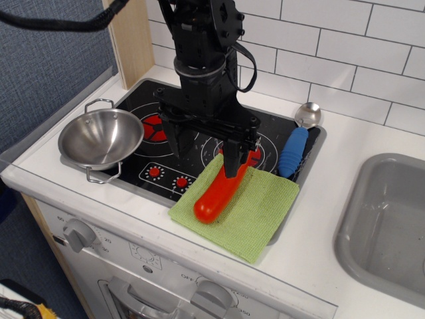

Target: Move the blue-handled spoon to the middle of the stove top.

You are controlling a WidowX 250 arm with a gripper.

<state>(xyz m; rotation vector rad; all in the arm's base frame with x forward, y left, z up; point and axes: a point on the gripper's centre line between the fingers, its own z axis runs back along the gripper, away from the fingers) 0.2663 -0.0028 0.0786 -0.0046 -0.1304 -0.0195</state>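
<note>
The blue-handled spoon lies at the right edge of the stove top, its silver bowl pointing to the back onto the white counter. My gripper hangs over the middle of the stove top, left of the spoon and apart from it. Its jaws are spread wide and hold nothing. The right finger stands just in front of the upper end of a red sausage-shaped object. The right burner is mostly hidden behind the gripper.
A green cloth covers the stove's front right corner, with the red object lying on it. A silver pot sits on the stove's left edge. A grey sink is at the right. A tiled wall runs behind.
</note>
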